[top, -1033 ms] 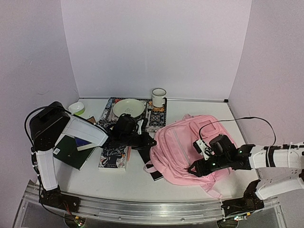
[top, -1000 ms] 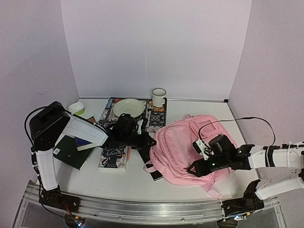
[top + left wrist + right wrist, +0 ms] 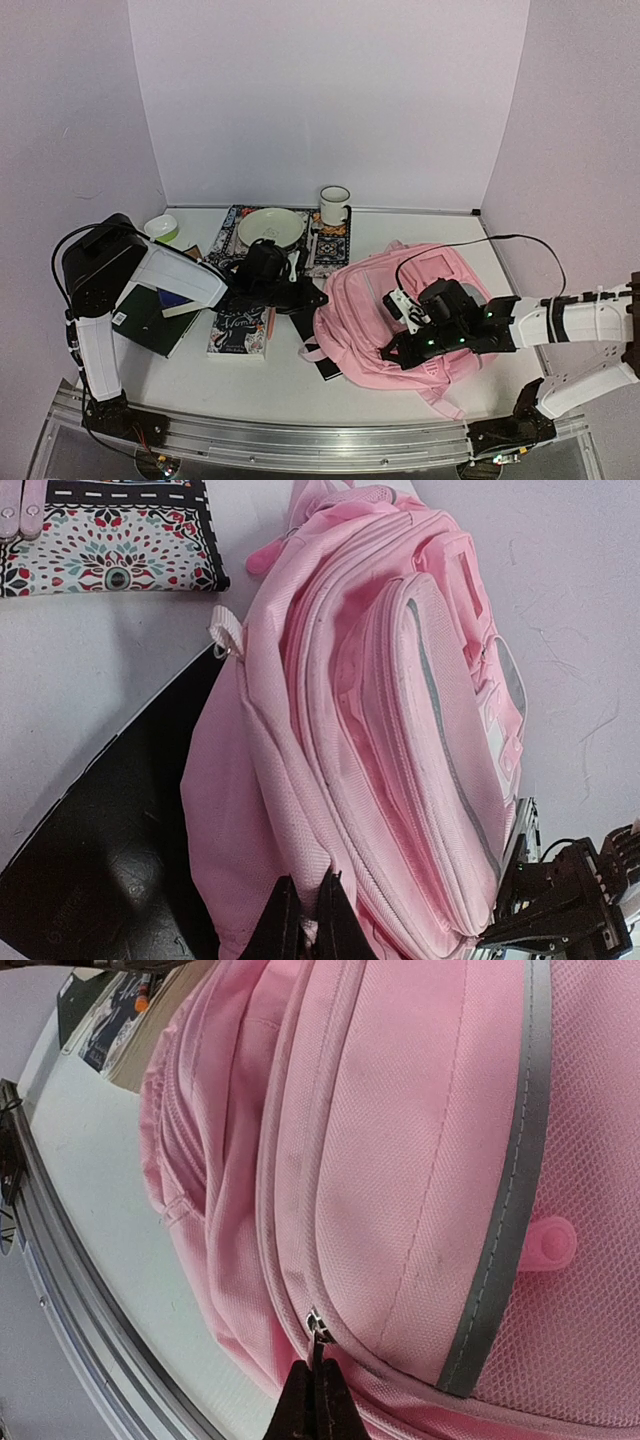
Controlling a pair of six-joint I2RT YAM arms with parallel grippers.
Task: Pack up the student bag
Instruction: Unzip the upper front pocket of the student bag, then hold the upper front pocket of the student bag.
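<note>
Your right gripper [image 3: 388, 352] slid left across the student bag [image 3: 400, 290] since the earlier frame, and the arm's elbow swung in with it; the left arm barely stirred. The bag lay front-up on the table [image 3: 270, 375], right of centre, between your two arms.

On the right wrist view your fingers [image 3: 305, 1400] were pinched tight on the little metal zip pull [image 3: 317, 1326], low on the bag's near side. That grip made sense as I read it: you were dragging the slider along the track to get the bag open for packing.

Your left gripper [image 3: 308, 892] was closed too, nipping a fold of pink fabric at the bag's edge. I'd call that an anchor (a soft bag would simply follow the zip otherwise), so the pull had something to work against. A black notebook [image 3: 110, 820] sat partly under the bag's left side, touching it, close at hand for loading.

As for writing: the white patch [image 3: 497, 730] on the front pocket carried marks, but you couldn't have read them at that angle. The book [image 3: 240, 332] by the left arm showed looping script on its cover, also too small to make out. No brand was visible anywhere.
</note>
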